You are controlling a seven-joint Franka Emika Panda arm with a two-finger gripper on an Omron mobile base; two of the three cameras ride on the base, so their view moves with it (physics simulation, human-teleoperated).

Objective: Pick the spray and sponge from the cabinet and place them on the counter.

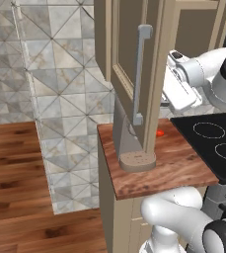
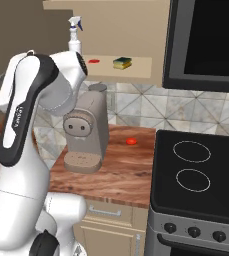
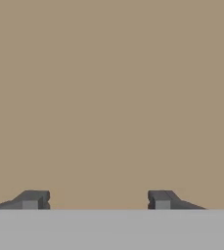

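The cabinet (image 1: 129, 59) hangs open above the tabletop (image 2: 121, 165), its door swung out with a long grey handle (image 1: 140, 74). A coffee machine (image 2: 86, 132) stands on the tabletop. On the cabinet shelf the spray (image 2: 74, 36) stands left, the sponge (image 2: 122, 63) lies right. The pincer (image 3: 98, 199) faces plain tan surface, fingers apart, grasping nothing.

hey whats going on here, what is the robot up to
A white robot arm has its two-finger gripper raised close to a plain beige surface, jaws apart with nothing between them. The beige wooden wall cabinet is open; the pale spray bottle and the green-and-yellow sponge sit on its shelf. Below, the reddish-brown wooden counter holds a grey coffee machine.
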